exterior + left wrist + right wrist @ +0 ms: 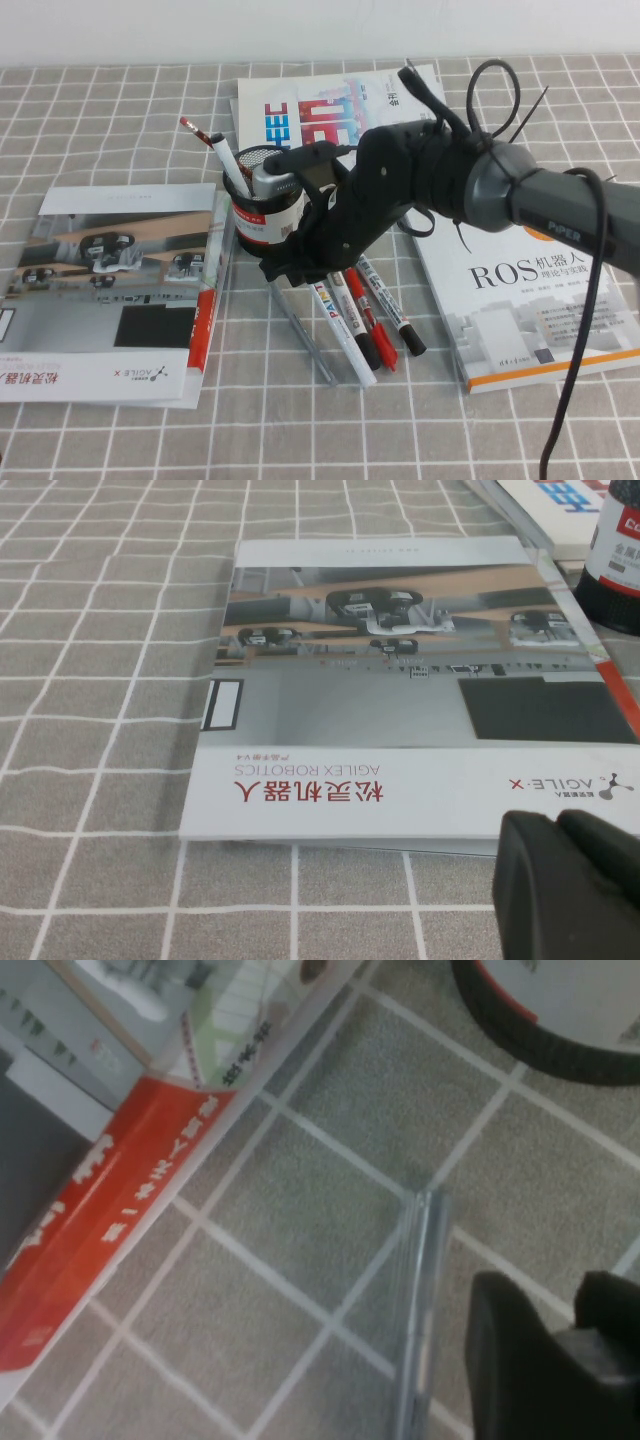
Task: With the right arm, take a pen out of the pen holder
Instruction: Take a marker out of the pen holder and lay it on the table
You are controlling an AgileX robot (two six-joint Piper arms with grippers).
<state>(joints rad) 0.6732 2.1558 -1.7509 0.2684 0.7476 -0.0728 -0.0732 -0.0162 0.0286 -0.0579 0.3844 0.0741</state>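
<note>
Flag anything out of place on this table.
Marker pens lie loose beside the pen holder, which holds more than one. Right gripper sits low by the holder; left gripper hovers near the AgileX booklet.

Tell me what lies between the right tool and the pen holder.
Only bare checked cloth, seen in the right wrist view: the right tool hangs near the pen holder, a grey pen beside it. The left tool sits by the booklet.

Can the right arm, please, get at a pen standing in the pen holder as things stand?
Probably yes: the right gripper sits low beside the pen holder, whose white pen sticks out unobstructed. The left gripper is parked by the booklet.
</note>
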